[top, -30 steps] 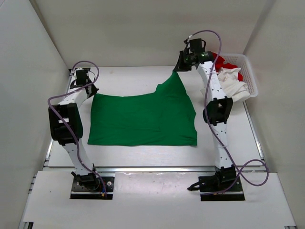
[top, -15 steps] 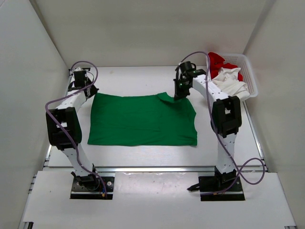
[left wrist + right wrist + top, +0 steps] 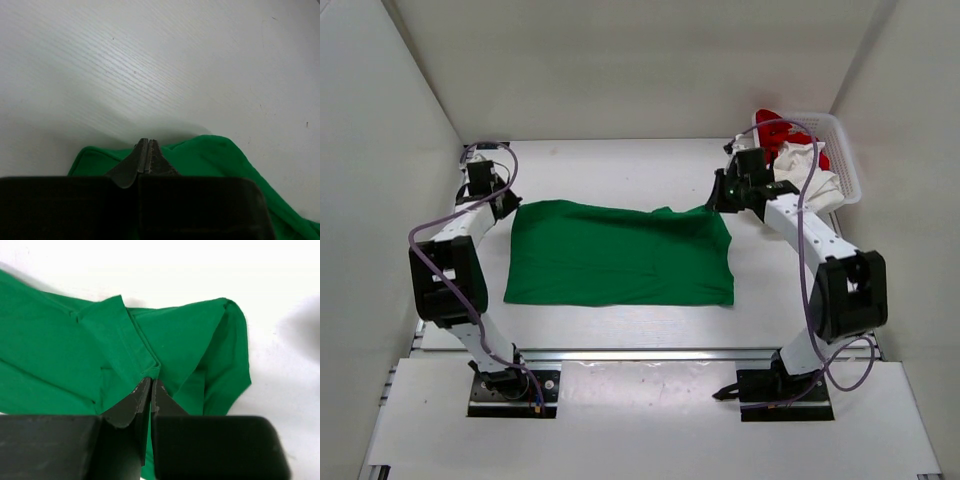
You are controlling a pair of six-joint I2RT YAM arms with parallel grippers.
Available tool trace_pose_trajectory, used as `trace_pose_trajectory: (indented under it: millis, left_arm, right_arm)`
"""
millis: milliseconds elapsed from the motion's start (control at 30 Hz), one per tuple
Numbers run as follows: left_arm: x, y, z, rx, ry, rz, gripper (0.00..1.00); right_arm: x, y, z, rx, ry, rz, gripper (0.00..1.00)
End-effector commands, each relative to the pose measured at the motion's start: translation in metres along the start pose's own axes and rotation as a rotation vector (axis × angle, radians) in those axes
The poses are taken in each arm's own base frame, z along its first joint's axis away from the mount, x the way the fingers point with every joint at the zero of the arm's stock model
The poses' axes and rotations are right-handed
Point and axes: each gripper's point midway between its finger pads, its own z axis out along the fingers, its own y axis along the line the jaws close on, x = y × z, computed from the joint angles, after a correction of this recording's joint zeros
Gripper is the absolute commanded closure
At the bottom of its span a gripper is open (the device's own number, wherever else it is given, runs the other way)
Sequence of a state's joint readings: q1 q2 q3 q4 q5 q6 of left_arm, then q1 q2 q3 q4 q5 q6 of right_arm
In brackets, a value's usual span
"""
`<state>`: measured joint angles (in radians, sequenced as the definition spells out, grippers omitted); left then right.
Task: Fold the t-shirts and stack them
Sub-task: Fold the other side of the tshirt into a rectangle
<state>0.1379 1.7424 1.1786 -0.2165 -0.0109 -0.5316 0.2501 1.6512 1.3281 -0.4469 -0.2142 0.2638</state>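
Observation:
The green t-shirt (image 3: 620, 255) lies spread nearly flat in the middle of the table. My left gripper (image 3: 508, 205) is shut on its far left corner; in the left wrist view the fingertips (image 3: 146, 143) meet at the cloth's edge (image 3: 210, 155). At the far right corner my right gripper (image 3: 718, 203) is shut, pinching a folded hem (image 3: 125, 340) at its tips (image 3: 151, 380). The white t-shirt (image 3: 810, 178) and the red t-shirt (image 3: 773, 122) lie bunched in the basket.
A white mesh basket (image 3: 848, 170) stands at the back right corner, just behind the right arm. White walls close in the table on the left, back and right. Both arm bases sit at the near edge.
My right gripper has swung down and to the right, bringing the raised far right corner of the green t-shirt low over the table. The left gripper has drawn its corner slightly toward the near edge.

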Motion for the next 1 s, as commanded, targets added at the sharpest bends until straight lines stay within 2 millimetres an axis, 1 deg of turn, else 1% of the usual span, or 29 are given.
trace_pose_trajectory:
  millis: [0,100,133,167,200,233,267,300,333,367,400,433,467,533,567,600,633,667,700,767,800,833,900,933,967]
  left_arm:
    - [-0.018,-0.008,-0.028,0.060,-0.064,-0.023,1.00]
    - [-0.017,-0.003,-0.039,0.047,-0.077,-0.015,1.00]
    - [-0.013,0.000,-0.038,0.038,-0.070,-0.017,1.00]
    - [-0.010,0.004,-0.040,0.034,-0.065,-0.017,1.00]
    - [-0.011,0.002,-0.044,0.043,-0.070,-0.023,1.00]
    - [-0.010,0.004,-0.046,0.039,-0.071,-0.030,1.00]
    - [-0.012,0.003,-0.050,0.051,-0.080,-0.037,1.00]
    - [-0.008,0.003,-0.052,0.058,-0.071,-0.036,1.00]
    - [-0.009,0.004,-0.057,0.056,-0.079,-0.033,1.00]
    - [-0.006,0.005,-0.058,0.055,-0.074,-0.030,1.00]
    - [-0.004,0.008,-0.061,0.041,-0.080,-0.025,1.00]
    - [-0.004,0.007,-0.066,0.046,-0.088,-0.024,1.00]
    - [0.005,0.012,-0.064,0.040,-0.070,-0.024,1.00]
    - [0.007,0.016,-0.069,0.036,-0.080,-0.026,1.00]
    - [0.008,0.025,-0.069,0.003,-0.093,-0.020,1.00]
    - [0.013,0.029,-0.070,-0.014,-0.089,-0.021,1.00]
    - [0.014,0.032,-0.071,-0.024,-0.093,-0.020,1.00]
    - [0.024,0.031,-0.069,-0.022,-0.074,-0.007,1.00]
    - [0.029,0.034,-0.067,-0.030,-0.060,-0.005,1.00]
    - [0.036,0.040,-0.066,-0.040,-0.032,-0.009,1.00]
    - [0.038,0.046,-0.065,-0.053,-0.021,-0.017,1.00]
    - [0.040,0.047,-0.064,-0.055,-0.012,-0.032,1.00]
    - [0.044,0.049,-0.064,-0.056,0.004,-0.026,1.00]
    - [0.045,0.048,-0.063,-0.059,0.009,-0.029,1.00]
    - [0.049,0.048,-0.063,-0.062,0.030,-0.036,1.00]
  right_arm:
    - [-0.002,0.011,-0.017,-0.022,-0.100,-0.017,1.00]
    - [0.019,0.004,-0.023,-0.004,-0.087,0.021,1.00]
    - [0.029,0.002,-0.028,-0.009,-0.086,0.026,1.00]
    - [0.032,0.001,-0.030,-0.011,-0.089,0.032,1.00]
    - [0.045,-0.002,-0.030,-0.009,-0.078,0.043,1.00]
    - [0.053,-0.003,-0.033,-0.008,-0.073,0.061,1.00]
    - [0.055,-0.003,-0.036,-0.015,-0.079,0.061,1.00]
    - [0.063,-0.005,-0.037,-0.013,-0.075,0.069,1.00]
    - [0.069,-0.008,-0.040,-0.002,-0.077,0.073,0.99]
    - [0.078,-0.011,-0.040,0.009,-0.067,0.084,1.00]
    - [0.081,-0.013,-0.043,0.017,-0.066,0.084,1.00]
    - [0.086,-0.014,-0.047,0.019,-0.067,0.093,1.00]
    - [0.095,-0.017,-0.049,0.025,-0.056,0.098,1.00]
    - [0.100,-0.018,-0.057,0.025,-0.077,0.114,1.00]
    - [0.099,-0.020,-0.063,0.034,-0.092,0.122,1.00]
    - [0.106,-0.024,-0.064,0.045,-0.082,0.123,1.00]
    - [0.109,-0.026,-0.067,0.050,-0.090,0.134,1.00]
    - [0.117,-0.027,-0.066,0.050,-0.073,0.148,1.00]
    - [0.125,-0.030,-0.065,0.062,-0.050,0.156,1.00]
    - [0.140,-0.035,-0.061,0.080,-0.016,0.184,1.00]
    - [0.147,-0.036,-0.059,0.079,-0.003,0.199,1.00]
    - [0.160,-0.039,-0.056,0.089,0.027,0.214,1.00]
    - [0.169,-0.036,-0.056,0.081,0.034,0.214,1.00]
    - [0.179,-0.036,-0.056,0.082,0.052,0.222,1.00]
    - [0.177,-0.036,-0.057,0.085,0.034,0.218,1.00]
